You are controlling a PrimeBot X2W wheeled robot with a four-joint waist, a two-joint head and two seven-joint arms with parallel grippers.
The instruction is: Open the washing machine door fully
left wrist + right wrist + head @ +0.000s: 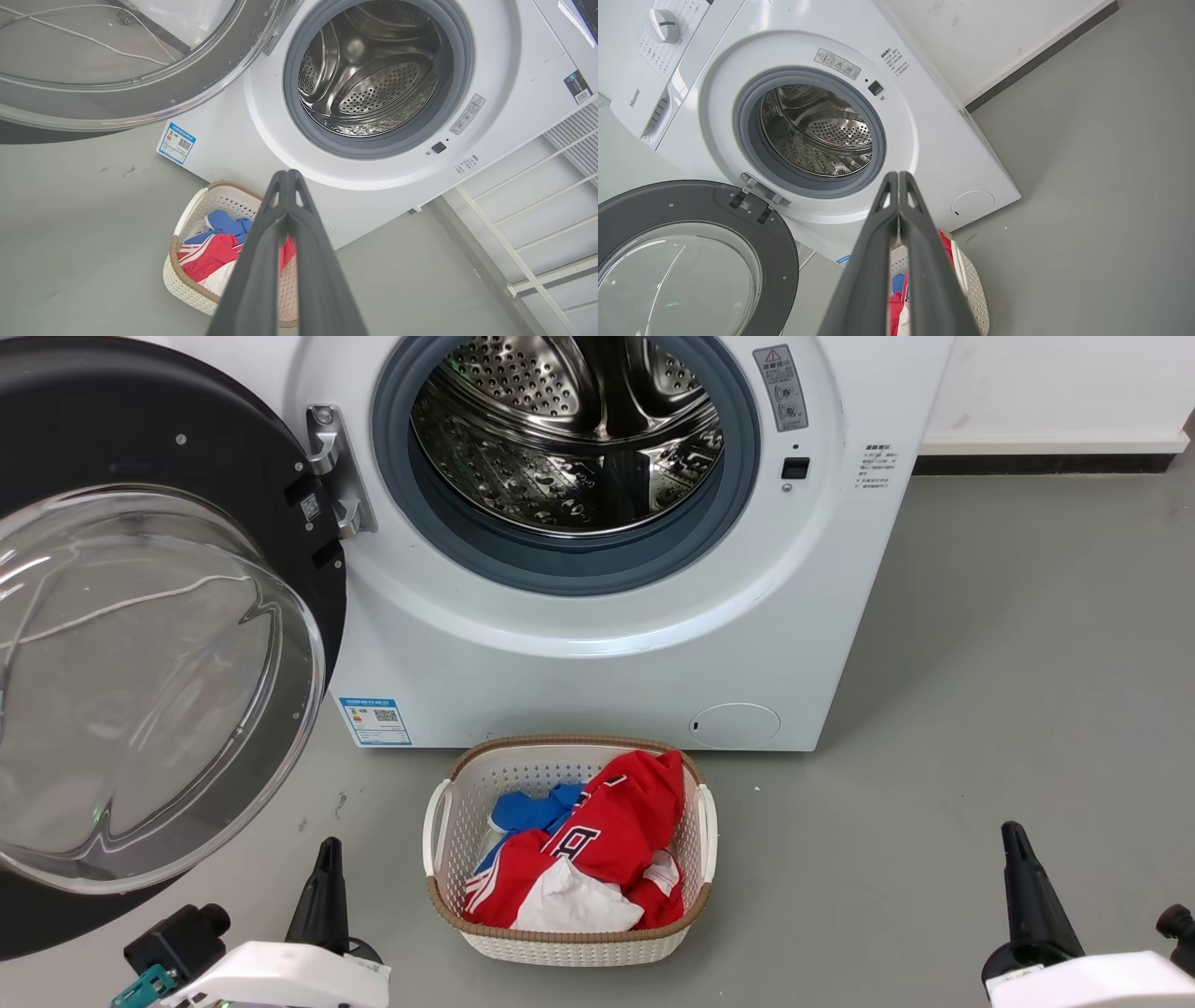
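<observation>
Head view: washing machine door [149,663] stands wide open at left of washing machine [579,663], hung on metal hinge [338,471]. Door = glossy black ring w/ bulging clear glass bowl. Machine is a white box w/ smooth grey rubber gasket [560,565] and perforated steel drum [569,439]. Woven-look white basket [560,943] w/ brown rim sits on grey floor [980,709] in front, holding crumpled red, blue and white cloth [607,840]. Left gripper [329,849] low left, right gripper [1013,831] low right, both apart from door.

Left wrist view: tapered dark fingers pressed together at tips, nothing btwn them.

Right wrist view: fingers likewise clenched on nothing; door lies lower left, hinge side toward machine
</observation>
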